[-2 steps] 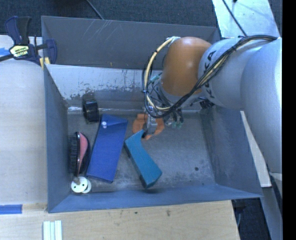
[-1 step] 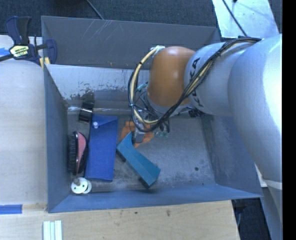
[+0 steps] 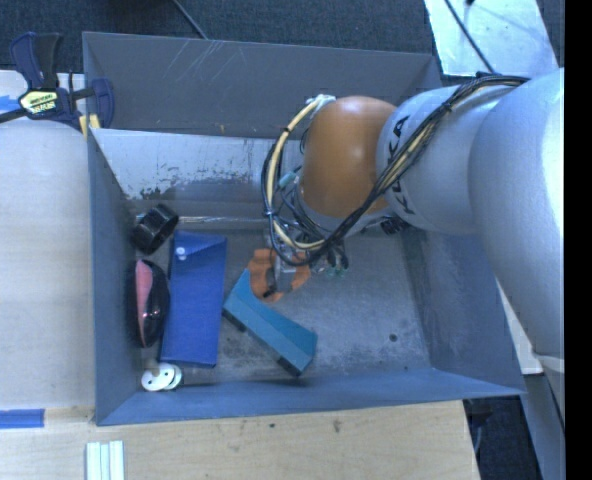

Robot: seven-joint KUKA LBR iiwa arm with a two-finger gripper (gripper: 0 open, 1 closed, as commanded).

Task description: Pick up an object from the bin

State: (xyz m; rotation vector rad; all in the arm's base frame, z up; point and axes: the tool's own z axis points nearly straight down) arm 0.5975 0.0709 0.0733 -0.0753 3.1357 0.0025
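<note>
My gripper (image 3: 294, 260) hangs low over the middle of the bin, mostly hidden under the arm's wrist. Its orange fingers show at its lower left end; I cannot tell whether anything is gripped. Just below lies a blue oblong block (image 3: 272, 330) with a dark end, tilted down to the right. A flat blue rectangular box (image 3: 196, 300) lies lengthwise to the left of the gripper.
Along the bin's left wall lie a small black thing (image 3: 154, 228), a pink and black oval thing (image 3: 148, 302) and a small white thing (image 3: 161, 377) in the front left corner. The arm covers the bin's right back part.
</note>
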